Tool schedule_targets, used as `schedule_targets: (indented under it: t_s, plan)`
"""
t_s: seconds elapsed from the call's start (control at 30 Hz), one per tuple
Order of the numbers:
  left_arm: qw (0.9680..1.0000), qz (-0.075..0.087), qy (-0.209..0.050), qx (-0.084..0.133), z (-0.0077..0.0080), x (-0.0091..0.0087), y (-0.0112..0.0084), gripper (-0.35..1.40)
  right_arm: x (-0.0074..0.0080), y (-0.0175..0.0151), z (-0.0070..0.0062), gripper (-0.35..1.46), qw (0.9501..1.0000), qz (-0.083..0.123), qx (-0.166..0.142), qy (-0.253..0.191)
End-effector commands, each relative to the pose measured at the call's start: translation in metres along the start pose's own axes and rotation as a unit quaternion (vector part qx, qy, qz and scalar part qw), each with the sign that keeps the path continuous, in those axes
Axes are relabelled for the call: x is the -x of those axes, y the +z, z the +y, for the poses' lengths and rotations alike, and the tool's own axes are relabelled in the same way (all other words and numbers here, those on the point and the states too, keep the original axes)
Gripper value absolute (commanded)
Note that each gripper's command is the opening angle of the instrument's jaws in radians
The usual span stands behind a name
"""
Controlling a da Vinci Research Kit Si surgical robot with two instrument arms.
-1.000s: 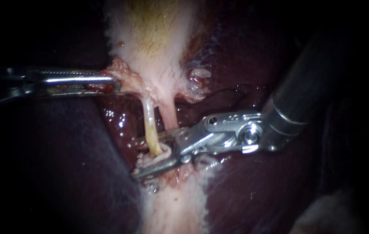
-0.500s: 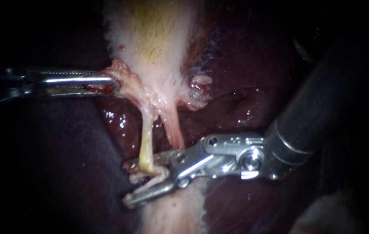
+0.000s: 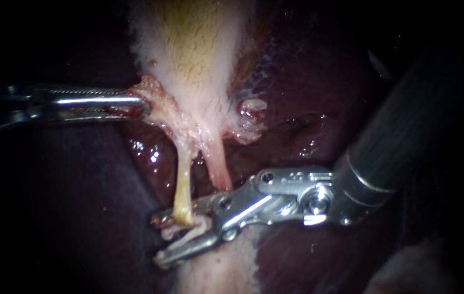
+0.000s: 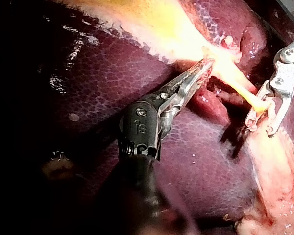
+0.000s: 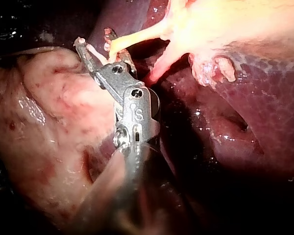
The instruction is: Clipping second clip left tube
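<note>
The left tube (image 3: 184, 182), thin and yellowish, runs down from the gallbladder's neck (image 3: 188, 117). Beside it lies the pinker right tube (image 3: 218, 166). My right instrument (image 3: 156, 240) comes in from the right. Its jaws stand open, with the left tube's lower end and a pale open clip between them. The right wrist view shows the same tube (image 5: 137, 35) reaching into those jaws (image 5: 94, 40). My left instrument (image 3: 136, 106) is shut on tissue at the neck's left edge and holds it taut, as its own view shows (image 4: 202, 67). No closed clip shows on either tube.
Dark red liver (image 3: 308, 98) surrounds the tubes on both sides. The pale gallbladder (image 3: 194, 38) lies above them. Whitish fatty tissue (image 3: 215, 272) lies below the right instrument's jaws and fills the space beside its shaft (image 5: 49, 112).
My right instrument has moved down and slightly left with the left tube's lower end between its jaws, so the tube now runs longer and straighter. The left instrument has held still.
</note>
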Motion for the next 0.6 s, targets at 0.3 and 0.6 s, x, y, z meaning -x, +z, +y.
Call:
schedule_targets:
  t_s: [0.3, 0.6]
  plan:
    - [1.0000, 0.000, 0.000, 0.000, -0.0002, 0.0000, 0.0000, -0.35, -0.0004, -0.0010, 0.0000, -0.33, 0.9999, 0.005, 0.010, 0.002]
    - [1.0000, 0.000, 0.000, 0.001, -0.0005, 0.0001, 0.0000, -0.35, -0.0008, -0.0022, -0.0002, -0.35, 0.9989, -0.025, 0.019, 0.034]
